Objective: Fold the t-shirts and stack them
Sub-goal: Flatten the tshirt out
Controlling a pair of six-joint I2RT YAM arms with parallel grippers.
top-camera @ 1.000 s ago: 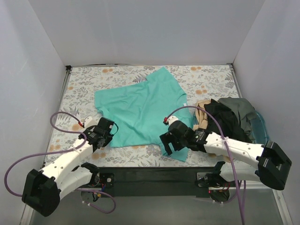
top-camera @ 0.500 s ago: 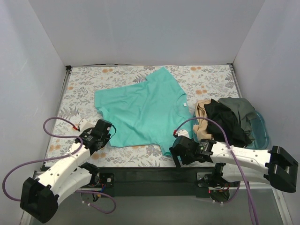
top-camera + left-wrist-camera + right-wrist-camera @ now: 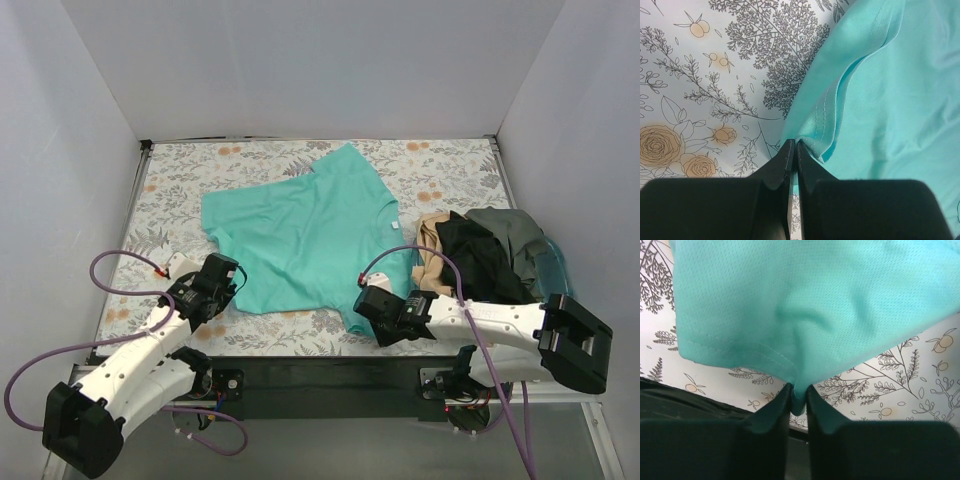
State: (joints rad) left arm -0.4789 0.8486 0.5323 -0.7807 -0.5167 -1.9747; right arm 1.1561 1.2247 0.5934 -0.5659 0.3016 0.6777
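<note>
**Two grippers pinch one green shirt**

Flowers cover the table (image 3: 440,165). The teal-green shirt (image 3: 300,235) lies spread out in the middle of it. At the right edge the other shirts (image 3: 480,255), black, grey and beige, sit in a heap. They seem to rest partly in the blue tub (image 3: 556,268), but the heap hides most of it. The left gripper (image 3: 794,148) is squeezed tight on the shirt's near left hem. The right gripper (image 3: 797,390) is clamped on the shirt's near right corner, which bunches up between its fingers.
</note>
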